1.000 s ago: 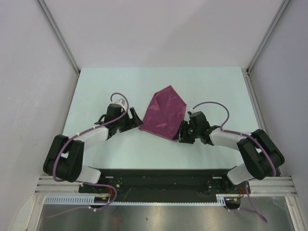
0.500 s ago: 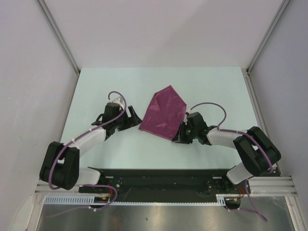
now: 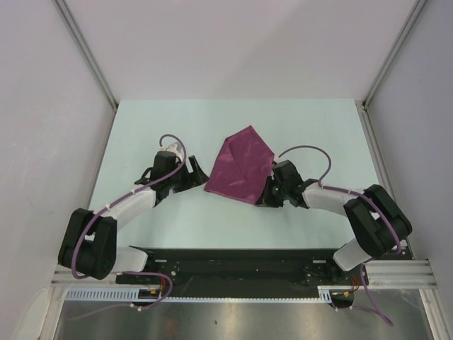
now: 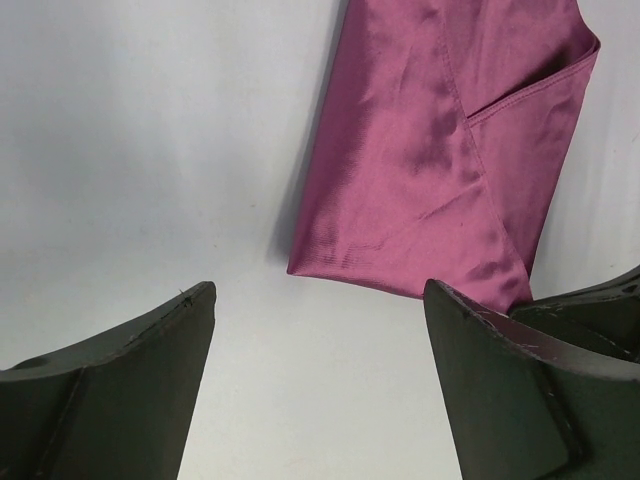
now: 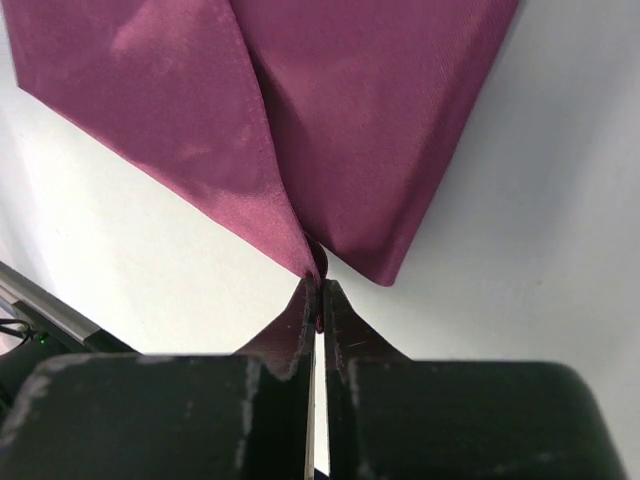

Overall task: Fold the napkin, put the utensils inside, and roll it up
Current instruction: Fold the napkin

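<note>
Entry: fold stage, cloth only.

Clamping the right gripper (image 5: pixel 318 290) on the near pointed corner of the napkin (image 5: pixel 350 120), fingertips pressed together with the cloth tip caught between them. Probably gripping there in order to tug that corner slightly and straighten the fold.

Resting the napkin partly folded, flaps overlapping, near the middle of the table (image 3: pixel 177 120), between the two arms.

Holding the left gripper (image 4: pixel 318 300) spread wide and empty, low over the table just beside the cloth's left near edge, not touching. Likely poised to pin or take that side.

Showing no utensils in any view; judging placement and rolling as not yet begun.

Risking a slip of thin shiny cloth from so small a pinch.
</note>
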